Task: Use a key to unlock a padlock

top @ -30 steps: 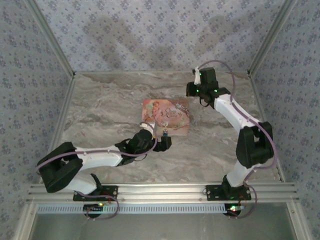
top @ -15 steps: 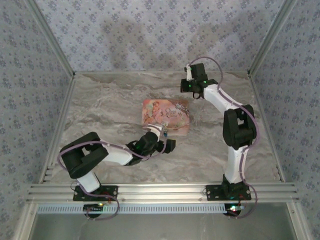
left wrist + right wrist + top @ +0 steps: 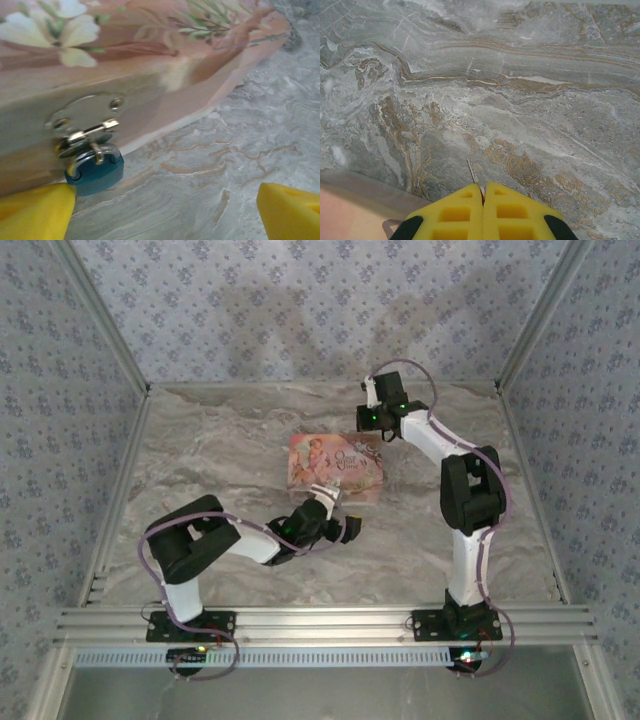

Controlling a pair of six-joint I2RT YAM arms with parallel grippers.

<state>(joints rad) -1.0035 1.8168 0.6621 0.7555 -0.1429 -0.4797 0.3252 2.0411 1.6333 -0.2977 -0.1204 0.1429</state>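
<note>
Left gripper [image 3: 165, 212]: fingers apart, beside blue padlock [image 3: 95, 172] on box [image 3: 150, 60]. Right gripper [image 3: 482, 192]: closed on thin key [image 3: 471, 170]. Risk: shallow pinch lets key twist at insertion.

I recorded the box [image 3: 150, 55] as pink, printed with white flowers and green leaves. On the box's silver hasp [image 3: 82, 120] hung a teal padlock [image 3: 97, 172]. The table [image 3: 530, 90] under the box was grey marble veined ochre. The left gripper [image 3: 165, 212] had yellow pads [image 3: 30, 210]. The right gripper [image 3: 482, 192] was yellow and black, and the key [image 3: 471, 172] was pale.

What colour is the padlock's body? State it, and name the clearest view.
Teal blue padlock, silver shackle; clearest in the left wrist view.
</note>
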